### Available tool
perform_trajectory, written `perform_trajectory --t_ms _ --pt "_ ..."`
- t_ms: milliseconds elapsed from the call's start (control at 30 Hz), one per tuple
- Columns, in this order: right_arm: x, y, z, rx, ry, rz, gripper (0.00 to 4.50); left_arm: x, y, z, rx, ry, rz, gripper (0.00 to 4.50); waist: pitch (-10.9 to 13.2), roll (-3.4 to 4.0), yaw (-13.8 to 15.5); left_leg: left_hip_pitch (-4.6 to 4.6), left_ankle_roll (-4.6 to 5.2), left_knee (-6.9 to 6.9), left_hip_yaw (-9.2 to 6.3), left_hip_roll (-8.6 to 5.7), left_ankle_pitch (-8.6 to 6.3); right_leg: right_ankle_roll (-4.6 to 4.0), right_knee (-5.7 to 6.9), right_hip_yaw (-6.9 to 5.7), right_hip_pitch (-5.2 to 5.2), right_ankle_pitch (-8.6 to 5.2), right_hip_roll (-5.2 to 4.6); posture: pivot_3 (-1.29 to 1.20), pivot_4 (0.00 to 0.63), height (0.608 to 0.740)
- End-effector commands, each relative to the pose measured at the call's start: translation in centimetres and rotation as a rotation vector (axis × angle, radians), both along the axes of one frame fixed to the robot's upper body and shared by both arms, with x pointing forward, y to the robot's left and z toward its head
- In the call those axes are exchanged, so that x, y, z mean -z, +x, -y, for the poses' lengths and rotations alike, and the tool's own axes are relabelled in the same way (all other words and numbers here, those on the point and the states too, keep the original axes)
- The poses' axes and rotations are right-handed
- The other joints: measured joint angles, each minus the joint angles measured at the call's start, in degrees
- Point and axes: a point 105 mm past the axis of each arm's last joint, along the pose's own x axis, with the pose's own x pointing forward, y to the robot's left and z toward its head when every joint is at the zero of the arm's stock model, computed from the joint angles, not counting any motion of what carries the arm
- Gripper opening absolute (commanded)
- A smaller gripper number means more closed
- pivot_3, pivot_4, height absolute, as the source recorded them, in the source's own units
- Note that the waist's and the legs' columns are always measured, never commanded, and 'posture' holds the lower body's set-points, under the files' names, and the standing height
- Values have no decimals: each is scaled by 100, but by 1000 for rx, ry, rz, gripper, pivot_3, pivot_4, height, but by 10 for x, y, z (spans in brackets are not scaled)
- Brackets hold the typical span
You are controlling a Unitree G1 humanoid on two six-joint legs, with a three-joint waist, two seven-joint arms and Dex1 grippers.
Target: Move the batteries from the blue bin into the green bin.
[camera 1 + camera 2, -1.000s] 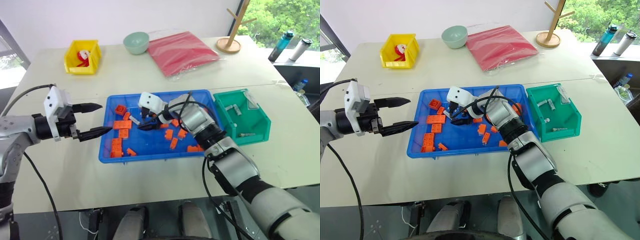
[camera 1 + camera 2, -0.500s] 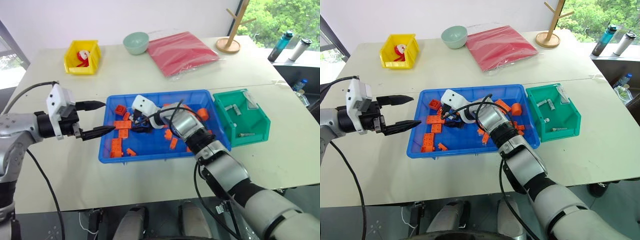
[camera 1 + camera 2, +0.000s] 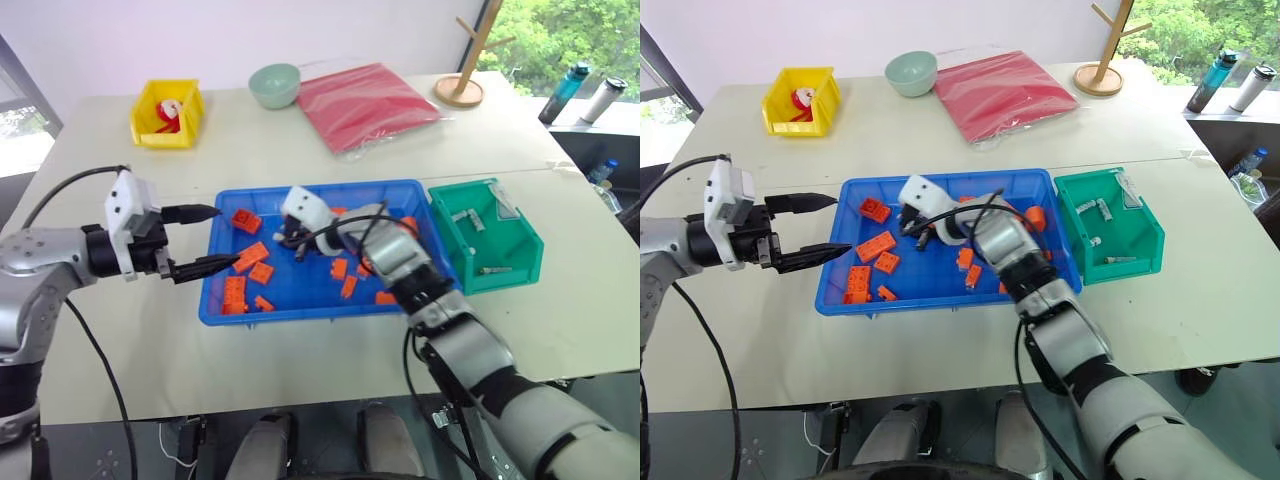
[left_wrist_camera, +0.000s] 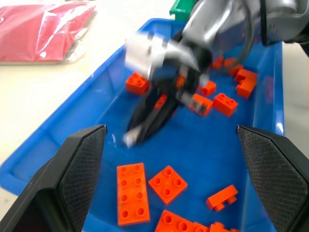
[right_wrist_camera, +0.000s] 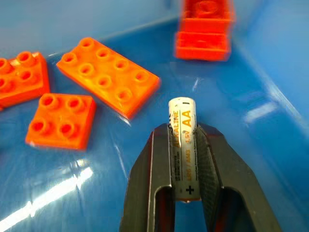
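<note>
Battery [image 5: 182,147] pinched lengthwise in the right pincer [image 5: 183,145], low over the blue bin [image 3: 218,310].
Best bet, I'd say: lift clear of the orange bricks [image 3: 251,257] before swinging across to the green bin [image 3: 520,262], then let go low inside. About three batteries [image 3: 461,215] sit in there already; roughly a dozen bricks. Left pincer [image 3: 205,240] hangs wide apart by the bin's left edge.

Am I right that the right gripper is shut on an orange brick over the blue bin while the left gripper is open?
Not quite: the right gripper is shut on a battery, not a brick, as the right wrist view shows. It is over the blue bin, and the left gripper is open.
</note>
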Motion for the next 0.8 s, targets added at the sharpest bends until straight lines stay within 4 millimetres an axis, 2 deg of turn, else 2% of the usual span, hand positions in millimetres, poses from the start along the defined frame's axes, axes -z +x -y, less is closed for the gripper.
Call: perform_trajectory --t_ms 33,133,267,333,433,633,667,767,800 --pt "-64 -16 43 80 151 55 86 -6 -5 13 62 -17 24 4500 0 0 36 -5 0 0 -1 -2 0 0 -3 0 -1 0 -2 0 150 717" --pt "-84 -27 97 233 185 59 86 -5 -6 23 106 -30 17 4500 0 0 121 -5 1 -1 4 0 0 0 -3 0 -1 0 -1 0 150 717" --pt "-91 -41 175 509 154 75 86 -4 -5 39 164 -56 19 4500 -1 -1 198 -4 2 2 12 0 -1 0 -7 0 4 0 -4 0 150 717" --pt "-90 -52 203 611 147 70 86 -3 -3 47 189 -67 21 4500 -1 -1 255 -4 5 4 20 -3 -2 0 -9 1 6 0 -8 0 150 717" --pt "-74 -66 232 722 97 49 86 -3 1 57 221 -79 25 4500 -2 -3 279 -4 6 4 32 0 -3 0 -9 2 6 0 -9 0 150 717" --pt "-57 -76 256 842 87 32 86 -6 6 62 253 -81 35 4500 -2 -3 270 1 7 3 46 8 -3 1 -7 3 6 0 -6 0 150 717" --pt "-56 -76 259 853 79 36 1140 -6 7 63 256 -80 35 4500 -2 -3 275 1 7 4 47 8 -3 1 -8 3 7 0 -6 0 150 717" --pt "-60 -74 260 825 22 93 2355 -6 7 64 263 -77 35 4500 -2 -3 276 1 7 5 46 6 -3 0 -8 3 9 0 -8 0 150 717" --pt "-64 -73 258 801 11 118 2355 -7 7 64 265 -77 35 4500 -2 -3 279 1 7 6 46 5 -3 0 -8 3 9 0 -8 0 150 717"
